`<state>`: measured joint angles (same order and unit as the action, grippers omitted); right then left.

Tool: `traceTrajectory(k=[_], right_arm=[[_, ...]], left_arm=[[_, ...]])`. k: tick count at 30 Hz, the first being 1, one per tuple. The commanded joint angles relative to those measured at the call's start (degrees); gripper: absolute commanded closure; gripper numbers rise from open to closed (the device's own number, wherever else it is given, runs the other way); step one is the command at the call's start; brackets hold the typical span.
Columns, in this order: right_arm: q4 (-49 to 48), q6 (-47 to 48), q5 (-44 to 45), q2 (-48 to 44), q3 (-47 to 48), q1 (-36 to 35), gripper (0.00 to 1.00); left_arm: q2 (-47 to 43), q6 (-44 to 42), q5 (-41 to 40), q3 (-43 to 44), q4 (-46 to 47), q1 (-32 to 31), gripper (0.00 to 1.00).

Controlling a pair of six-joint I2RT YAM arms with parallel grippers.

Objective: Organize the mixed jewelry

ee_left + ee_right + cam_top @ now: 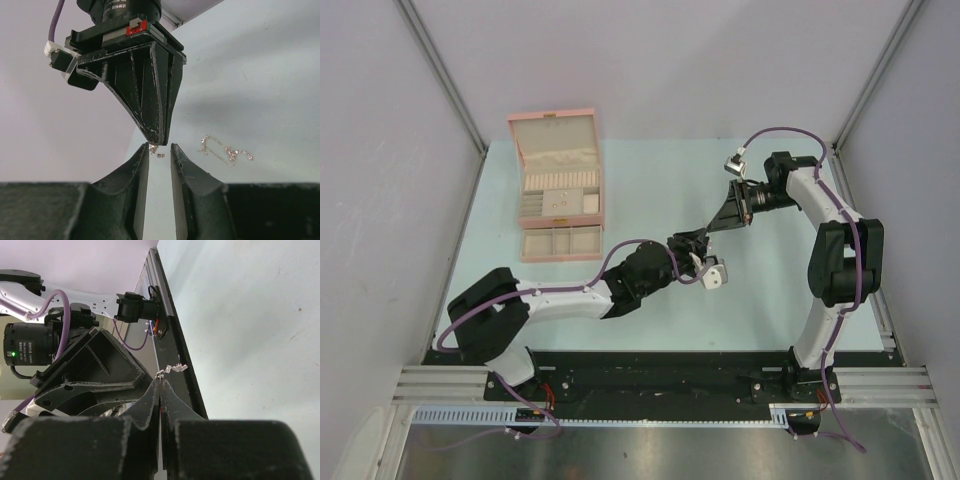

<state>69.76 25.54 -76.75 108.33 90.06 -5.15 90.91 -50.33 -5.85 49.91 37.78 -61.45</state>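
My right gripper is shut on a tiny silvery jewelry piece that sticks out past its tips. In the left wrist view the same piece hangs from the right gripper's black tip, right at the mouth of my left gripper. The left gripper is open, its jaws a narrow gap apart, with nothing between them. A thin silvery chain lies loose on the table to the right of both grippers. From above, the two grippers meet tip to tip at mid-table.
An open pink jewelry box with a raised lid and small compartments stands at the back left. The pale blue-green table is walled by grey panels on three sides. A black rail runs along the near edge.
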Motion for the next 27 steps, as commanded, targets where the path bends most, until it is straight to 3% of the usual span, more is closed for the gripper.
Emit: traceTrajectory(k=[1, 27], right_arm=[[-0.1, -0.1, -0.3, -3.0, -0.1, -0.4, 1.0], [0.6, 0.7, 0.5, -3.0, -0.1, -0.8, 1.0]], left_arm=[[0.5, -1.5, -0.7, -0.3, 4.1, -0.2, 0.71], [-0.5, -2.1, -0.5, -2.7, 6.7, 1.1, 0.71]])
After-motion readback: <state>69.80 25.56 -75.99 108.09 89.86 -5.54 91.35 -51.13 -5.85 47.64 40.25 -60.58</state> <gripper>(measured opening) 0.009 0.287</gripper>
